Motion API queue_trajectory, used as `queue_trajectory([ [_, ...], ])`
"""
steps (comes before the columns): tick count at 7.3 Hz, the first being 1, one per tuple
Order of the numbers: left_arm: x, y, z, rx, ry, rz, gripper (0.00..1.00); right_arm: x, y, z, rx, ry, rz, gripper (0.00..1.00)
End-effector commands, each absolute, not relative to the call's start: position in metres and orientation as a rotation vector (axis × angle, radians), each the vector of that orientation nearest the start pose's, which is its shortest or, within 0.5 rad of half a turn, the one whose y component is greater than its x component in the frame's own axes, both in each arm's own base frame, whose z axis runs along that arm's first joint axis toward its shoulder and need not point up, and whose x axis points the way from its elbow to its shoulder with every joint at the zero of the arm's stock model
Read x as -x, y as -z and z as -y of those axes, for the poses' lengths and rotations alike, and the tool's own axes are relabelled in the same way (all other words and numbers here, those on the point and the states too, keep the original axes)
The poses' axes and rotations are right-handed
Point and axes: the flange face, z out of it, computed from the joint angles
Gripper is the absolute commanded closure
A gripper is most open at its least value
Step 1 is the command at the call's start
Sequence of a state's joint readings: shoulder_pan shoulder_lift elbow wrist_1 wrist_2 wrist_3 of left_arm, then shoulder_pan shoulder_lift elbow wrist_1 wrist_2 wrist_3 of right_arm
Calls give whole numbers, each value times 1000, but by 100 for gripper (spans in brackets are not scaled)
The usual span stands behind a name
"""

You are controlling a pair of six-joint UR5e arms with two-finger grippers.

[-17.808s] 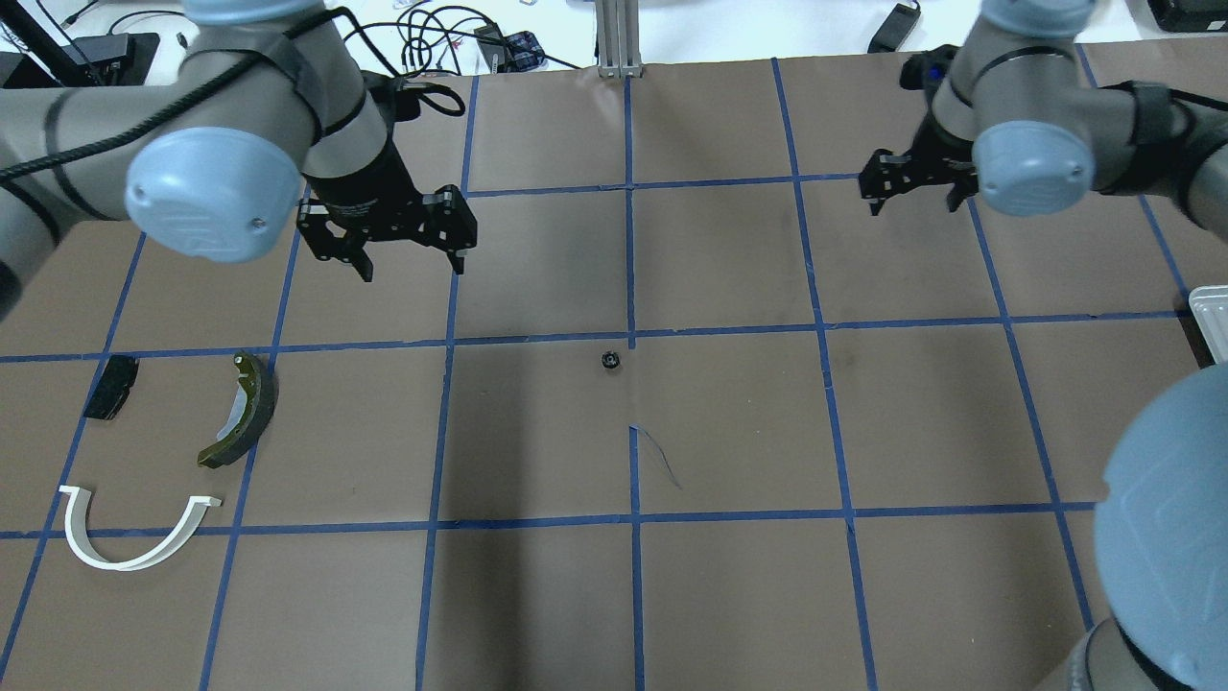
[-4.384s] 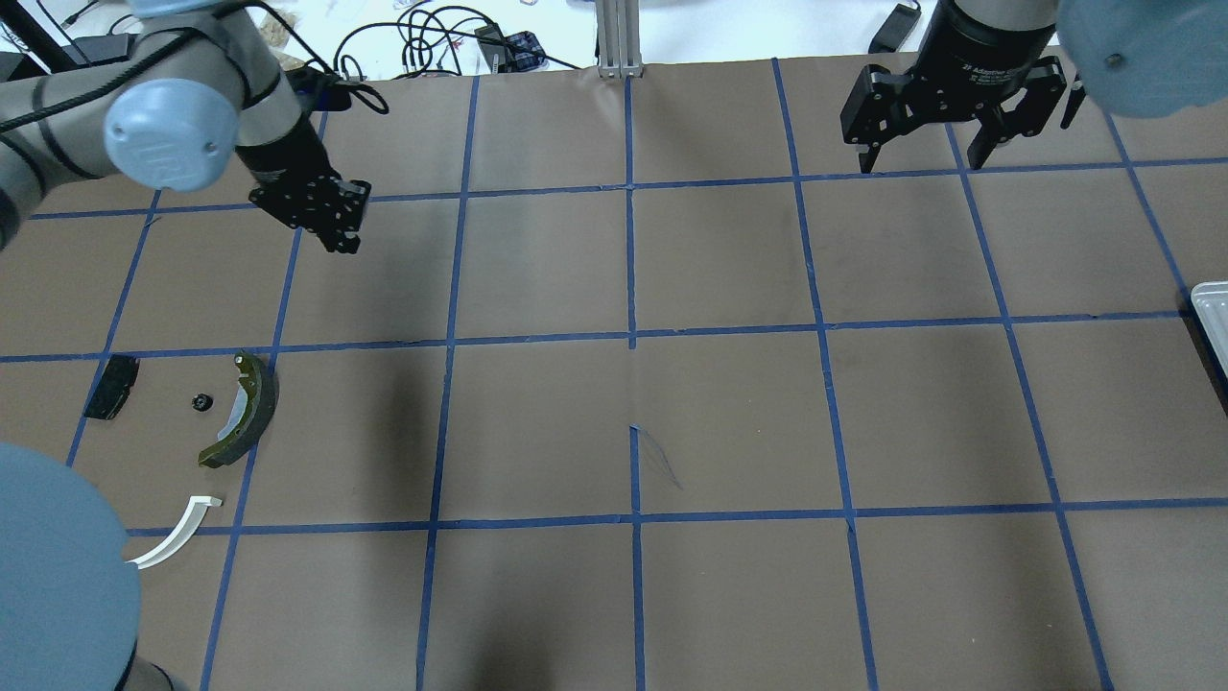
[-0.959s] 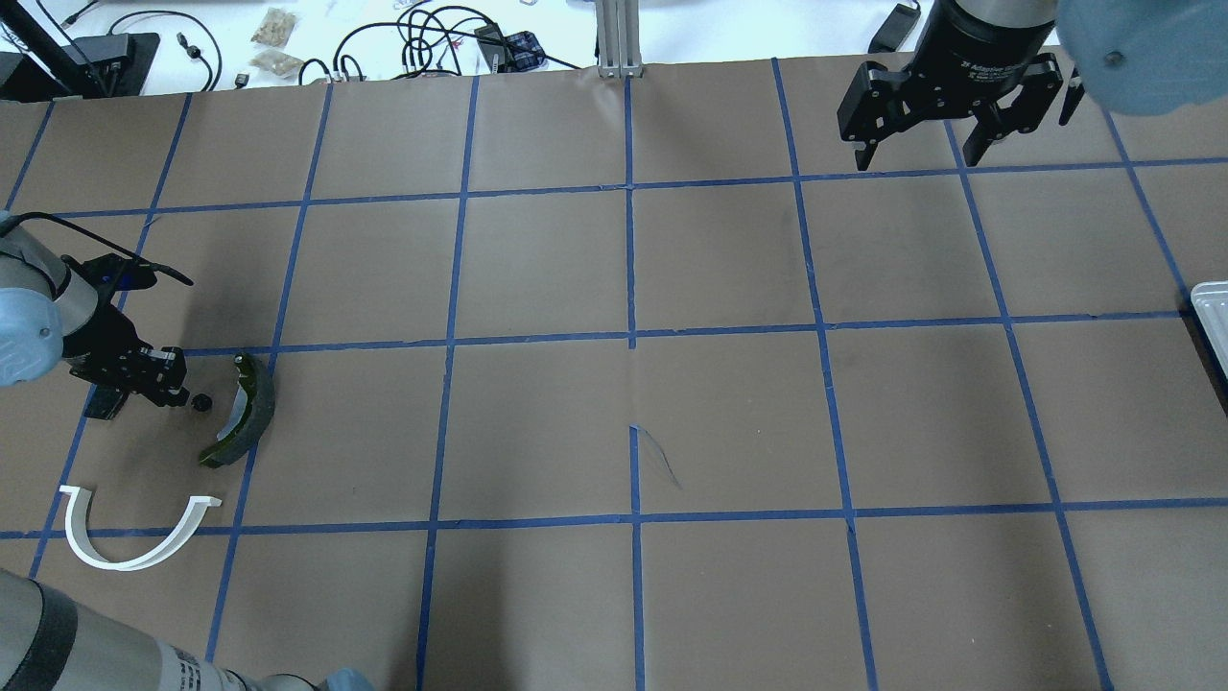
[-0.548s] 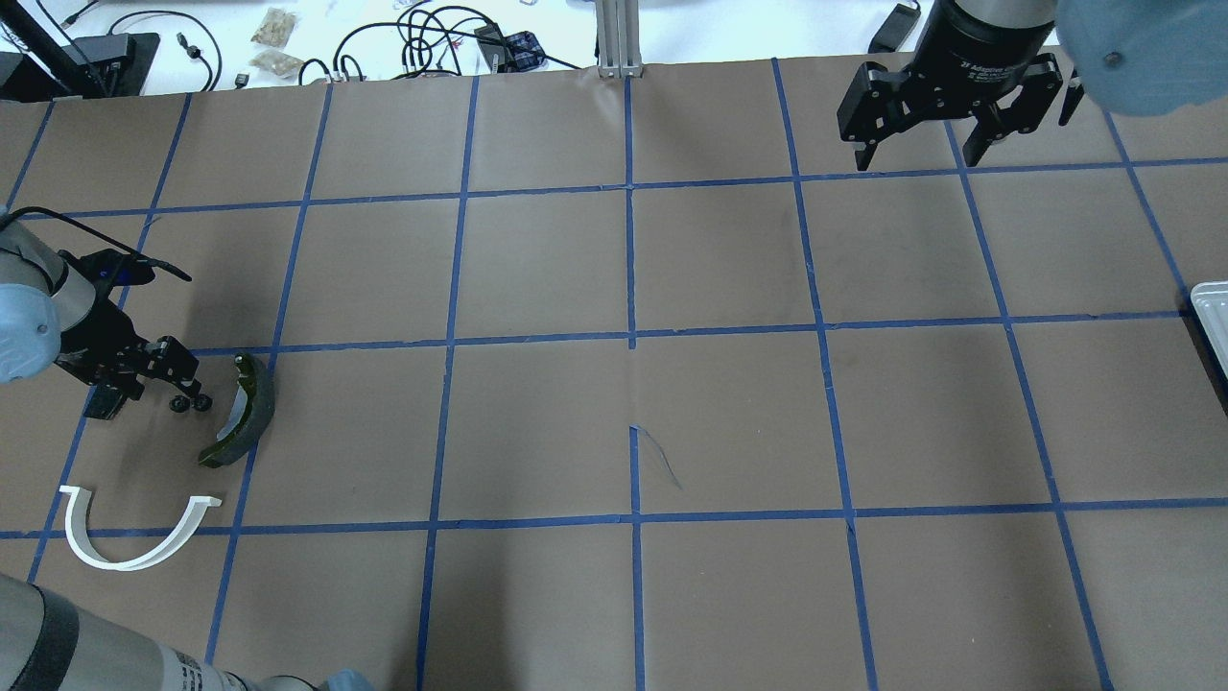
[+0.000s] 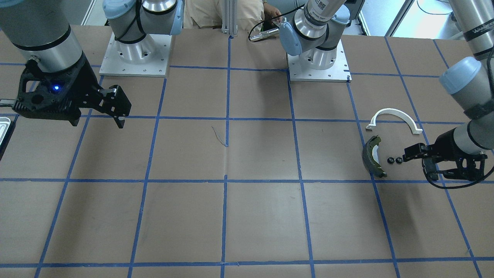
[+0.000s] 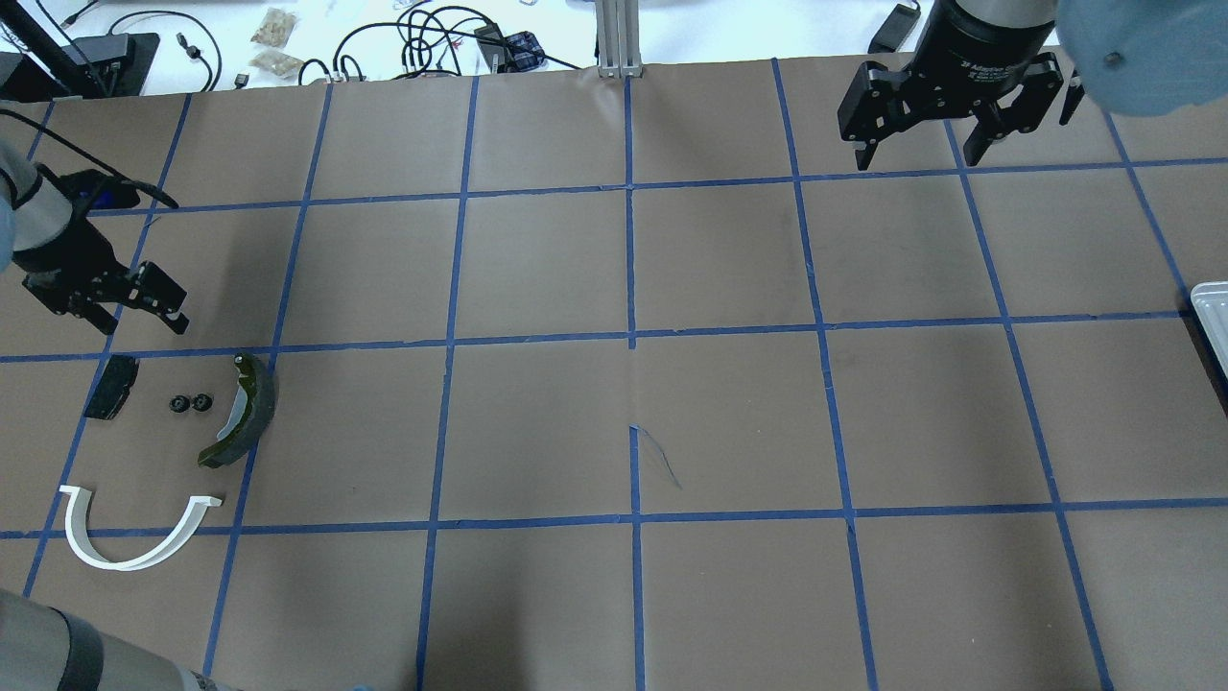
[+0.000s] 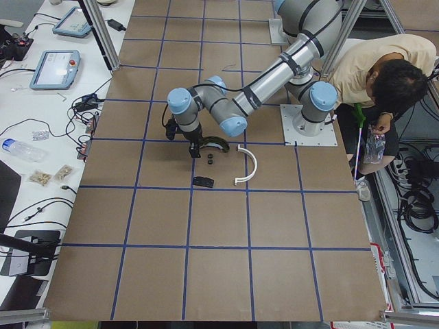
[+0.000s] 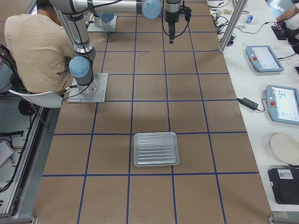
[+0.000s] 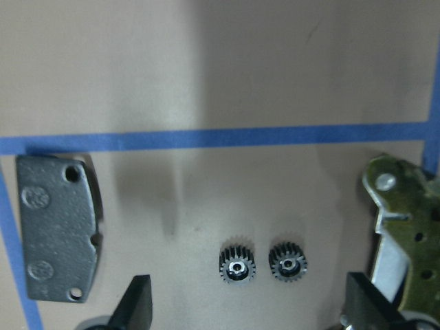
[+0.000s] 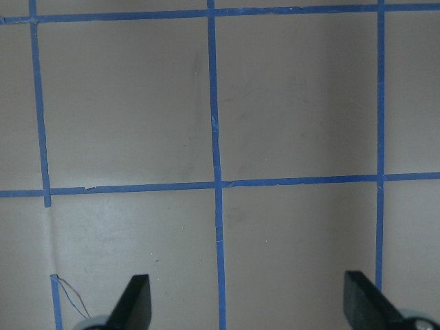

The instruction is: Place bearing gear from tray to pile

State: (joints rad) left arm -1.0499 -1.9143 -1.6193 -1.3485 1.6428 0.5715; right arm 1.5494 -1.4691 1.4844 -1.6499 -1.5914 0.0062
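Two small black bearing gears (image 6: pixel 177 404) (image 6: pixel 201 403) lie side by side on the brown table, inside the pile. The pile also holds a black pad (image 6: pixel 110 386), a dark brake shoe (image 6: pixel 245 413) and a white arch piece (image 6: pixel 125 563). In the left wrist view the gears (image 9: pixel 237 262) (image 9: pixel 287 260) sit between the pad (image 9: pixel 55 237) and the brake shoe (image 9: pixel 405 234). My left gripper (image 6: pixel 144 321) hangs open and empty above them. My right gripper (image 6: pixel 916 144) is open and empty, high at the far right. The silvery tray (image 8: pixel 156 163) is empty.
Only the tray's corner (image 6: pixel 1214 317) shows at the overhead view's right edge. Cables (image 6: pixel 432 38) lie beyond the table's far edge. A person (image 7: pixel 391 75) sits by the robot's bases. Blue tape lines grid the table.
My left gripper, low beside the first gear a second ago, opened and left a second gear next to it. It has since lifted and drawn back toward the far side. The right arm stayed still.
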Motion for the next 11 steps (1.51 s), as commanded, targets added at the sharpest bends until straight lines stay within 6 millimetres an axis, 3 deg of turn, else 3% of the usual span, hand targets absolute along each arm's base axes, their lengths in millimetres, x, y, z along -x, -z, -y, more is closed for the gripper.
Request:
queue_trajectory([
  [1, -109, -369, 600, -248, -229, -3125, 0, -119, -486, 544, -45, 102, -3163, 0],
  [2, -64, -396, 606, -254, -162, -3097, 0, -120, -486, 544, -45, 99, -3160, 0],
  [3, -32, -414, 606, -268, -111, -3084, 0, -118, -486, 544, -47, 102, -3166, 0],
  [5, 3, -445, 589, -229, -58, -3088, 0, -119, -485, 544, -47, 102, -3162, 0],
  [6, 11, -463, 580, -215, -10, -3102, 0, -118, -486, 544, -48, 107, -3168, 0],
  [8, 54, -456, 580, -224, 0, -3170, 0, -118, -485, 544, -48, 107, -3169, 0],
  [11, 122, -468, 556, -320, 20, -3153, 0, -118, -486, 544, -48, 111, -3169, 0],
])
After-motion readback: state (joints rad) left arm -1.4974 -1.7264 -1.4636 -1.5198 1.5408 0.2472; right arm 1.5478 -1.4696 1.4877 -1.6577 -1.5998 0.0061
